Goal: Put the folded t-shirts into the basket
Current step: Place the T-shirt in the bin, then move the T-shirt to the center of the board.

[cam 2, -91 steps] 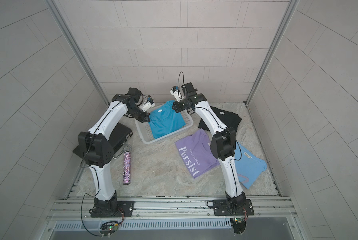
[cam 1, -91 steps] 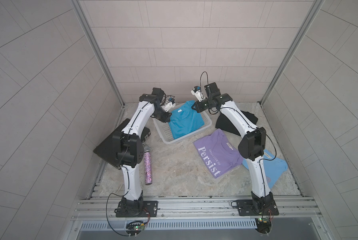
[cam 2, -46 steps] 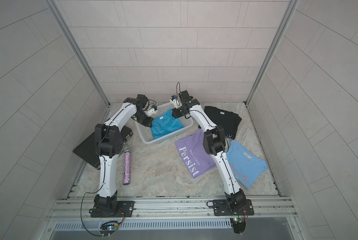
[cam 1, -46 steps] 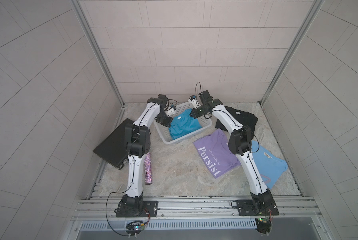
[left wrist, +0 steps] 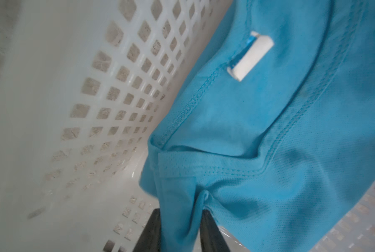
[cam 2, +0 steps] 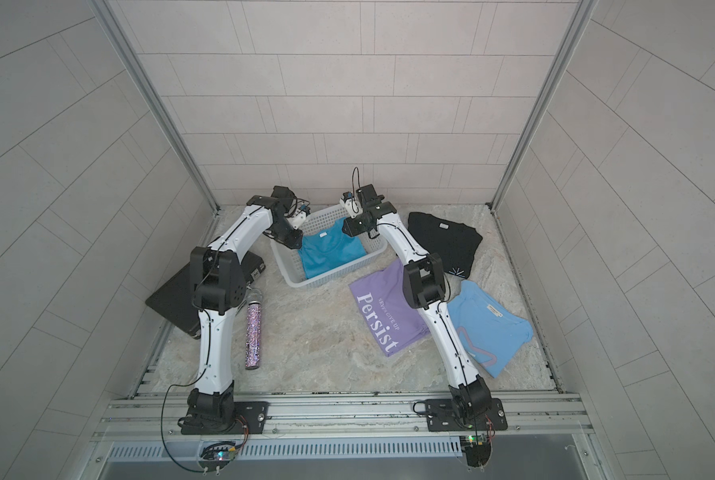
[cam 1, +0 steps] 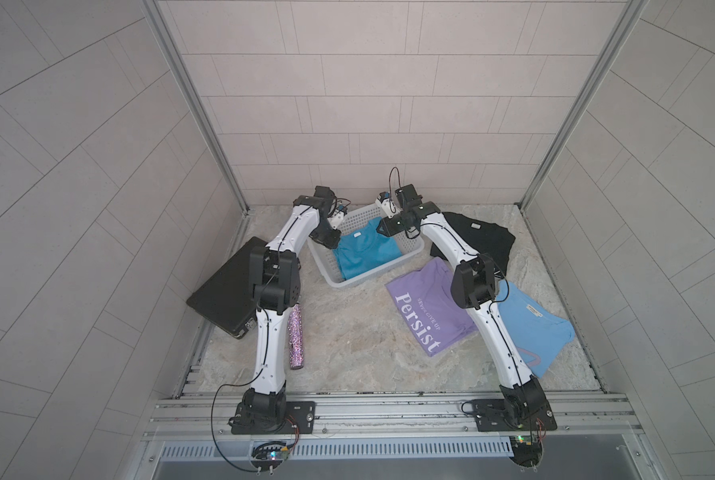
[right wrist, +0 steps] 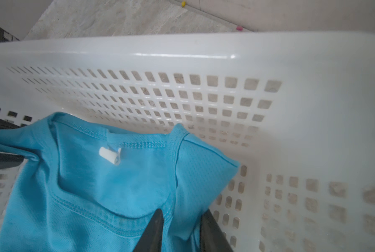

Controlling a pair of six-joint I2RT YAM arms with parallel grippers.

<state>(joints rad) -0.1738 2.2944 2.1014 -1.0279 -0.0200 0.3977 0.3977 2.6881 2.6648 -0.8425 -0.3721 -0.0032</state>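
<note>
Teal shirt (cam 1: 364, 255) lies in basket (cam 1: 360, 280). Left gripper (left wrist: 180, 229) and right gripper (right wrist: 181, 231) both have jaws parted, straddling loose shoulder folds. Lilac shirt (cam 1: 426, 307), light blue shirt (cam 1: 530, 328) and black shirt (cam 1: 476, 241) lie outside on table (cam 1: 347, 336).

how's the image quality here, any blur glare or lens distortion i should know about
Left wrist view: the basket wall is soft, while the teal t-shirt stitching is sharper. Right wrist view: a glare streak on the basket rim, its holes nearest the lens blurred. Both top views: even light, faint shadows, tiled walls slanted by the wide perspective.
</note>
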